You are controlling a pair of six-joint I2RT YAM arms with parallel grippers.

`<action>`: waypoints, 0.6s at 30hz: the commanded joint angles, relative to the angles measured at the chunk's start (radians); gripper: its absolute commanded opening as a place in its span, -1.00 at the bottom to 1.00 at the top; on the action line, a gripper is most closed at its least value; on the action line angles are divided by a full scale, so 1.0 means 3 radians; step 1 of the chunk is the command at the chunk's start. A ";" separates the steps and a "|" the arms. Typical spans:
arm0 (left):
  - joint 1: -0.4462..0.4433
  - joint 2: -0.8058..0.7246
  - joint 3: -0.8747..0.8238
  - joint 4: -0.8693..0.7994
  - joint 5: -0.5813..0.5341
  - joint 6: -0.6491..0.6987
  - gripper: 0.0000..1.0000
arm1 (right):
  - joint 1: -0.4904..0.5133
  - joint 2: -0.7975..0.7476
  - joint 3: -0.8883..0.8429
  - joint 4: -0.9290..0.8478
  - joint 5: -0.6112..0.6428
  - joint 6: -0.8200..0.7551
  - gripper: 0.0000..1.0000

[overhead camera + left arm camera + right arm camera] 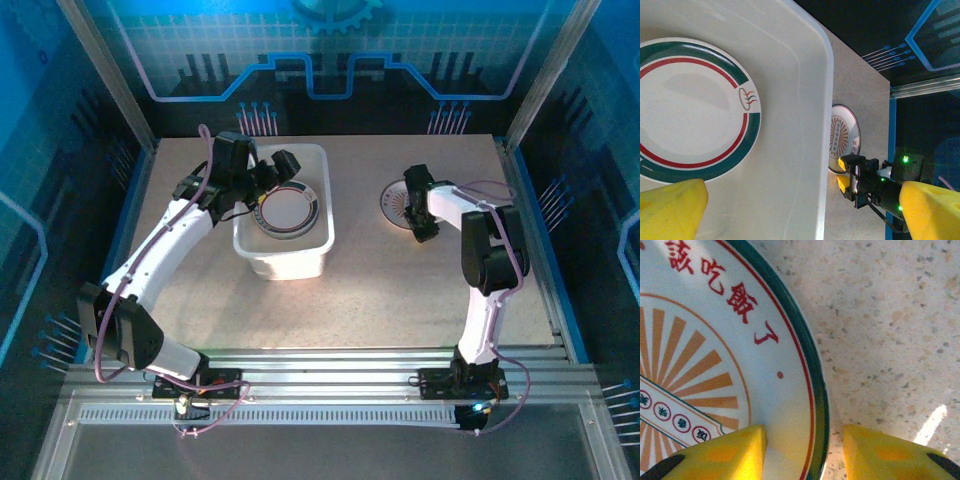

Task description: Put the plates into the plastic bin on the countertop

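Observation:
A green-and-red-rimmed plate (287, 210) (690, 105) lies flat inside the plastic bin (326, 215) (827, 100). My left gripper (262, 170) (800, 215) hovers open over the bin, its yellow fingertips (670, 210) wide apart with nothing between them. To the right of the bin, a plate with an orange radial centre (397, 203) (845, 135) (740, 340) rests on the countertop (890, 315). My right gripper (424, 232) (842, 172) (805, 450) straddles that plate's near rim. One finger (730, 450) is over the plate and the other stands off it over the countertop, with a gap to the rim.
Blue edges and metal rails (300, 360) frame the countertop. The bin stands left of centre, the loose plate about a hand's width from its right wall.

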 commanded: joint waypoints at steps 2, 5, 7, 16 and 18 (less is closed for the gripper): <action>0.0025 0.0013 0.0071 -0.0060 0.0070 -0.0001 0.98 | 0.0013 -0.0005 -0.0100 0.0423 0.0227 0.0106 -0.20; 0.0024 -0.0008 0.0048 -0.0057 0.0059 -0.0007 0.98 | 0.0022 -0.0032 -0.0162 0.0579 0.0250 0.0107 -0.34; 0.0024 -0.0012 0.0040 -0.0057 0.0060 -0.0015 0.99 | 0.0026 -0.0019 -0.0147 0.0595 0.0233 0.0100 -0.44; 0.0022 -0.0052 -0.0008 -0.0041 0.0050 -0.0027 0.99 | 0.0063 -0.0152 -0.0413 0.0787 0.0283 0.0195 -0.82; 0.0022 -0.0068 -0.0007 -0.0036 0.0050 -0.0013 0.99 | 0.0073 -0.0239 -0.0495 0.0823 0.0296 0.0196 -0.91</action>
